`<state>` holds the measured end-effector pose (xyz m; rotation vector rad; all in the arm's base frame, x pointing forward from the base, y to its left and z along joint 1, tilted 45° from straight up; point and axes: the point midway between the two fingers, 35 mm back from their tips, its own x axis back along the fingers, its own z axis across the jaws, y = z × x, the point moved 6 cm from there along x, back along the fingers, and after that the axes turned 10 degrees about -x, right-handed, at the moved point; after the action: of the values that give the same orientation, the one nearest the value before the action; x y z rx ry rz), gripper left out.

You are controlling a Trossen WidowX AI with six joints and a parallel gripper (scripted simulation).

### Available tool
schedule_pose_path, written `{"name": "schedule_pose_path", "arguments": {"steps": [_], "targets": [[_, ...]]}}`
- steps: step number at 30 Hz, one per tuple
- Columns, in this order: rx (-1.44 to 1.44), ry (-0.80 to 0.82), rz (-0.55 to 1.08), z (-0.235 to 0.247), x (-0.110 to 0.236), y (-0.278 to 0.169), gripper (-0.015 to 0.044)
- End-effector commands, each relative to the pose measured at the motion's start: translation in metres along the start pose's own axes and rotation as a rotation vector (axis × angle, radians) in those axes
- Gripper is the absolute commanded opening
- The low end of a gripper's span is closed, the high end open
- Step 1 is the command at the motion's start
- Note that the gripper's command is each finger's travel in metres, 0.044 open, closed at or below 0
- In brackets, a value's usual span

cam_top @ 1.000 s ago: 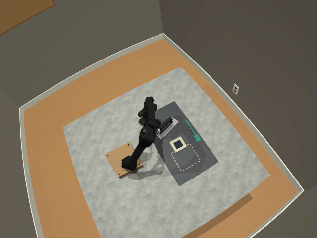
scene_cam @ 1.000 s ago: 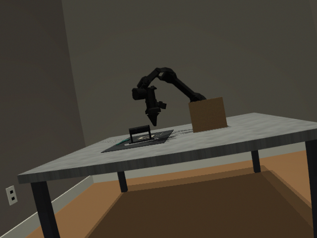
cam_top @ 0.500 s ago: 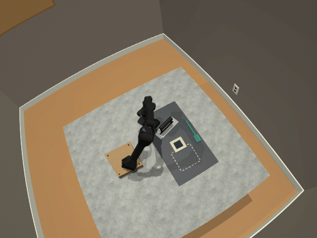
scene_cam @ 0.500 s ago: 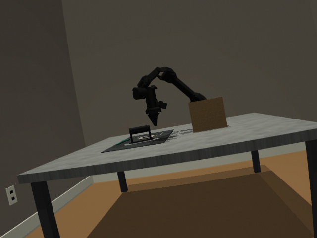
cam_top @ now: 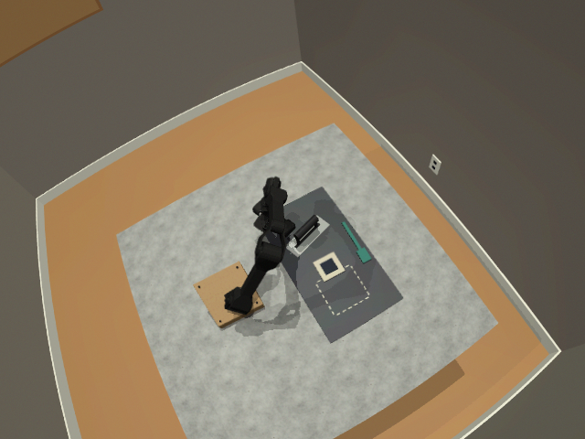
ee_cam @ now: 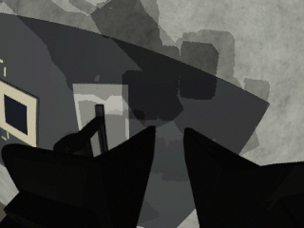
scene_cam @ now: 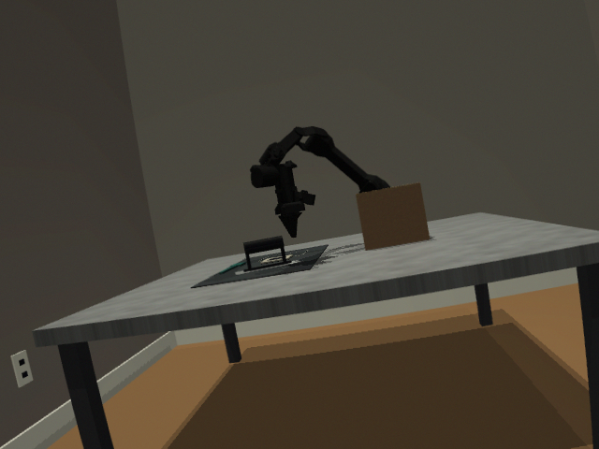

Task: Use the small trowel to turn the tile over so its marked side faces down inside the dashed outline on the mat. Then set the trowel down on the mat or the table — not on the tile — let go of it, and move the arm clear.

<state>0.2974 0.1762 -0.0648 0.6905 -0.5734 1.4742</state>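
The small trowel [cam_top: 305, 230] [scene_cam: 263, 244] [ee_cam: 101, 116], with a black handle on a pale blade, lies on the dark mat [cam_top: 373, 302] [scene_cam: 212, 280] [ee_cam: 216, 108]. The tile [cam_top: 329, 266] [ee_cam: 15, 114] is cream with a dark square facing up. It lies across the edge nearest the trowel of the dashed outline [cam_top: 350, 305], partly outside it. My gripper [scene_cam: 291, 234] [ee_cam: 169, 133] hangs above the mat just beside the trowel's handle. Its fingers stand a little apart with nothing between them.
A green flat tool [cam_top: 356, 241] [scene_cam: 233, 265] lies on the mat's far side. The arm's brown base block [cam_top: 215, 289] [scene_cam: 392, 215] stands on the grey table [cam_top: 198, 369] [scene_cam: 435, 261] beside the mat.
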Motion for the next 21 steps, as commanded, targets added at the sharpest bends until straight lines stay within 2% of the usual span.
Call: {"name": "schedule_pose_path", "arguments": {"steps": [1, 3, 17, 21], "targets": [[0.000, 0.000, 0.000, 0.0000, 0.0000, 0.0000, 0.0048], [0.000, 0.000, 0.000, 0.0000, 0.0000, 0.0000, 0.0000], [0.000, 0.000, 0.000, 0.0000, 0.0000, 0.0000, 0.0000], [0.000, 0.000, 0.000, 0.0000, 0.0000, 0.0000, 0.0100]]}}
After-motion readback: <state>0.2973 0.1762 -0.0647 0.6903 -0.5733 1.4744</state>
